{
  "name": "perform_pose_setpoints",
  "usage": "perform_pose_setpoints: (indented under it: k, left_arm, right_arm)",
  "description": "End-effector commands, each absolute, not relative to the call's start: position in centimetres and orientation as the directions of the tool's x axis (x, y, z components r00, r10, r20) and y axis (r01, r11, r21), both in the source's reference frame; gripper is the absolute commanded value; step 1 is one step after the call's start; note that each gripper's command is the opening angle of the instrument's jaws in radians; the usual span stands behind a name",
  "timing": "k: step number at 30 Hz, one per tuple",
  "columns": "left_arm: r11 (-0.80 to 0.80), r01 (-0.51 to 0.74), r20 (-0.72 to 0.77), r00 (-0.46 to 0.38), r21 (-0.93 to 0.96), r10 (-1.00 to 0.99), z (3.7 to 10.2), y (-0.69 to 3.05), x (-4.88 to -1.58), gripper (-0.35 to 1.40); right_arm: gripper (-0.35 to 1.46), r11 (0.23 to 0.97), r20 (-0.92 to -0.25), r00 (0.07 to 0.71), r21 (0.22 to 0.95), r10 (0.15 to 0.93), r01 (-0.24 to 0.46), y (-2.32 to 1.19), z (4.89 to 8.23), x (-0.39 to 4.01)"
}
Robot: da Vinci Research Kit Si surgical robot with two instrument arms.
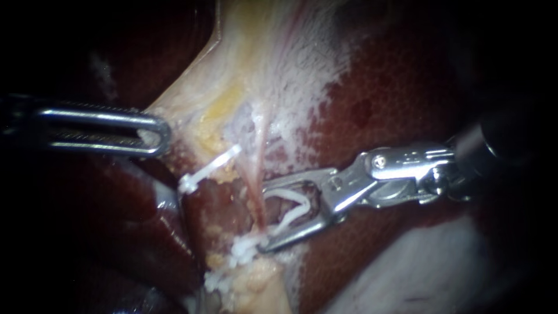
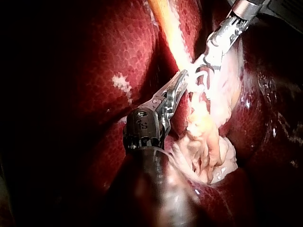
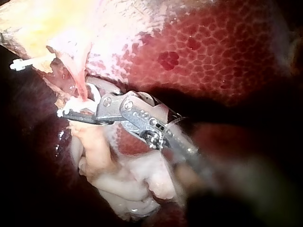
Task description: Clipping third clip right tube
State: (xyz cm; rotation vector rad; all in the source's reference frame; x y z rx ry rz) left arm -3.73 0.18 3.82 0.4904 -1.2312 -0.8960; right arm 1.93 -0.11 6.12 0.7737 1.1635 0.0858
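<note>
Here, nearest the camera, the right instrument (image 1: 263,218) is reaching in from the right. Its jaws are standing spread yet pinching an open clip (image 1: 290,210) between them, one white leg lying along each jaw. The mouth of that clip is facing the right tube (image 1: 259,157), a thin pink strand running down out of the pale sheet (image 1: 250,64). The strand is passing right at the jaw tips, and I cannot tell whether it is lying fully inside the clip. Just beside the lower jaw tip, a white clump (image 1: 244,251) is sitting on yellowish fat, too lumped to tell what it is.

Past the jaw tips, a small patch of reddish tissue is lying bare, giving a little room. At its far edge a slanting clip (image 1: 209,168) is lying across the tissue, clear of the jaws.

Farther off, the left instrument (image 1: 160,132) is coming in from the left. Its jaws are pressing together on the edge of the pale sheet, near the slanting clip but not touching it.

Behind everything, the liver (image 1: 395,99) is spreading wide, leaving open surface above the right instrument's shaft.
</note>
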Motion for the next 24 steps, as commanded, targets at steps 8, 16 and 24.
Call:
perform_pose_setpoints:
  k: [8, 16, 24]
  left_arm:
    - [0.58, 0.317, 0.593, 0.068, 0.75, -0.803, 3.82, 0.18, -3.74, -0.35]
    - [0.581, 0.317, 0.593, 0.068, 0.75, -0.803, 3.83, 0.18, -3.74, -0.35]
    - [0.581, 0.318, 0.593, 0.068, 0.75, -0.803, 3.83, 0.17, -3.74, -0.35]
  right_arm:
    - [0.54, 0.743, -0.792, 0.423, 0.586, 0.441, 0.322, -0.11, 6.1, 1.97]
    - [0.53, 0.744, -0.789, 0.421, 0.589, 0.447, 0.315, -0.03, 6.03, 1.96]
    - [0.51, 0.744, -0.79, 0.421, 0.589, 0.447, 0.315, -0.03, 6.03, 1.96]
